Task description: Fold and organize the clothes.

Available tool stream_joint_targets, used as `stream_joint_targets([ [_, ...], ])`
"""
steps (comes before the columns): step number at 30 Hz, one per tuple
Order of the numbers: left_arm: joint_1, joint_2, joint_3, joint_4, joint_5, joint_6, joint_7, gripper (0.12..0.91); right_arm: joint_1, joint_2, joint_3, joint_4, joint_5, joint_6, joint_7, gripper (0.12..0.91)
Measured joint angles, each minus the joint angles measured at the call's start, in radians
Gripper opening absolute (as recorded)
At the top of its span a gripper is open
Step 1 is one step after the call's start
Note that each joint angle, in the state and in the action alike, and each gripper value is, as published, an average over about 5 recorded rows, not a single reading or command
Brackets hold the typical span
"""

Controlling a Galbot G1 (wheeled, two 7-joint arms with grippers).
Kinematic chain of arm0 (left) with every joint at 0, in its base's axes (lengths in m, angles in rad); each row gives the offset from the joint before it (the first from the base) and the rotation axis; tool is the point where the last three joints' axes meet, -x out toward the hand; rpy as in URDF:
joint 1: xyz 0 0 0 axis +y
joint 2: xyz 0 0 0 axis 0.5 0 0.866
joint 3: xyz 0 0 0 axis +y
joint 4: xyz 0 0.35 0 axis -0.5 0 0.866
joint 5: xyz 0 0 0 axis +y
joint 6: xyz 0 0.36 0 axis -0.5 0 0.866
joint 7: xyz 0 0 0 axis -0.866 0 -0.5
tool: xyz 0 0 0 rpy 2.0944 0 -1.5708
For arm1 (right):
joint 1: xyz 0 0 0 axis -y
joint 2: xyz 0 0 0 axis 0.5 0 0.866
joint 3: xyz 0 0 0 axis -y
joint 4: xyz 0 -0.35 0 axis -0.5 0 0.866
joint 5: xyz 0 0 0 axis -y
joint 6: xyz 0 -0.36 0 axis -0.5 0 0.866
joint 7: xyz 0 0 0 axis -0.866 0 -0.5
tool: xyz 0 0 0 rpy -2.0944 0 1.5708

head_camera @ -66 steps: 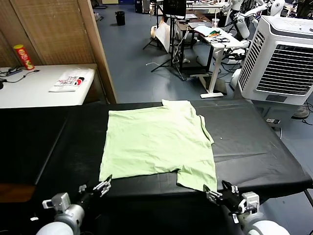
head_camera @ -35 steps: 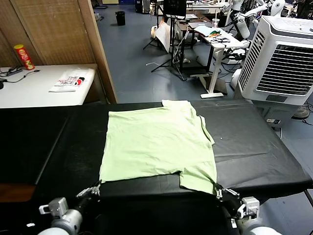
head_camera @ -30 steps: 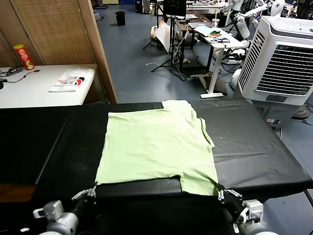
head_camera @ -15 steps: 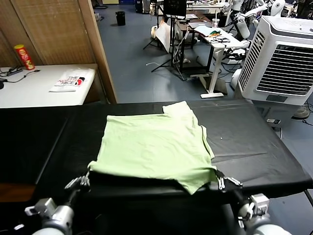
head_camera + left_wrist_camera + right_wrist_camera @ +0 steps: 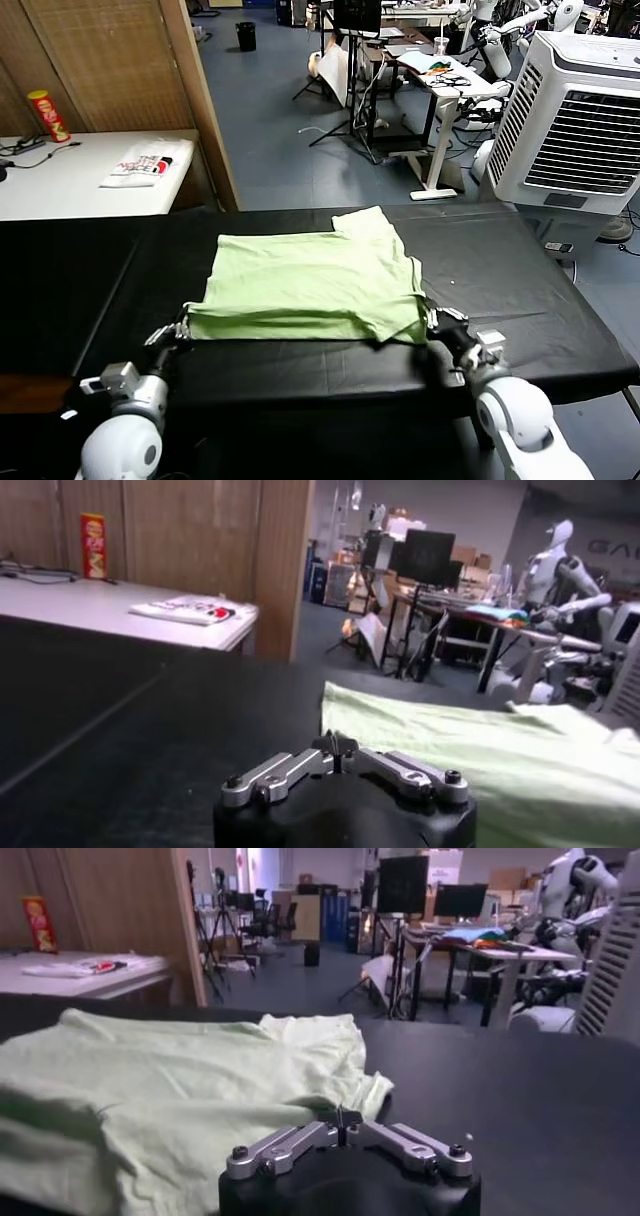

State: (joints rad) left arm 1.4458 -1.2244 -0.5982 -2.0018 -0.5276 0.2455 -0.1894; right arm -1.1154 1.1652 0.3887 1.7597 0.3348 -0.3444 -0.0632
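The black table cover (image 5: pixel 520 300) spreads wide before me, and on its middle lies the pale light-green shirt (image 5: pixel 310 280), soft and creased, its near edge doubled back over itself into a rolled fold, one sleeve pointing away from me. My left gripper (image 5: pixel 178 330) pinches the fold's left corner, my right gripper (image 5: pixel 437 322) seemingly the right one, both clamped together.

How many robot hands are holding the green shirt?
2. The left gripper pinches the near left corner of the green shirt; the right gripper pinches its near right corner. Both have their fingers shut on the folded-over edge.
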Motion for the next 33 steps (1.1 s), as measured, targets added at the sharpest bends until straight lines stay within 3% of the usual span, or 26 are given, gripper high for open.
stream_joint_targets([
  [8, -0.052, 0.010, 0.008, 0.068, 0.007, 0.000, 0.001, 0.125, 0.071, 0.003, -0.043, -0.049, 0.014, -0.011, 0.008, 0.148],
  [11, -0.069, 0.005, 0.011, 0.084, 0.005, 0.005, 0.002, 0.166, 0.060, -0.006, -0.034, -0.029, 0.022, -0.029, -0.002, 0.268],
  [14, -0.078, 0.000, 0.011, 0.088, 0.006, 0.005, 0.002, 0.298, 0.027, -0.019, -0.016, 0.016, 0.019, -0.053, -0.008, 0.435],
  [19, -0.069, 0.000, 0.003, 0.071, 0.010, 0.003, 0.004, 0.583, -0.063, -0.037, 0.029, 0.118, 0.009, -0.081, -0.006, 0.703],
  [22, -0.056, -0.002, 0.000, 0.059, 0.011, 0.004, 0.005, 0.727, -0.124, -0.042, 0.060, 0.173, 0.005, -0.085, -0.008, 0.782],
  [25, -0.038, -0.004, -0.001, 0.049, 0.006, 0.007, 0.011, 0.788, -0.176, -0.042, 0.078, 0.203, -0.003, -0.084, -0.015, 0.796],
  [29, -0.012, -0.007, 0.001, 0.045, -0.028, 0.024, 0.022, 0.797, -0.223, -0.035, 0.084, 0.219, -0.019, -0.083, -0.022, 0.796],
  [33, 0.005, -0.009, 0.001, 0.052, -0.066, 0.048, 0.025, 0.798, -0.240, -0.030, 0.080, 0.219, -0.035, -0.084, -0.026, 0.718],
])
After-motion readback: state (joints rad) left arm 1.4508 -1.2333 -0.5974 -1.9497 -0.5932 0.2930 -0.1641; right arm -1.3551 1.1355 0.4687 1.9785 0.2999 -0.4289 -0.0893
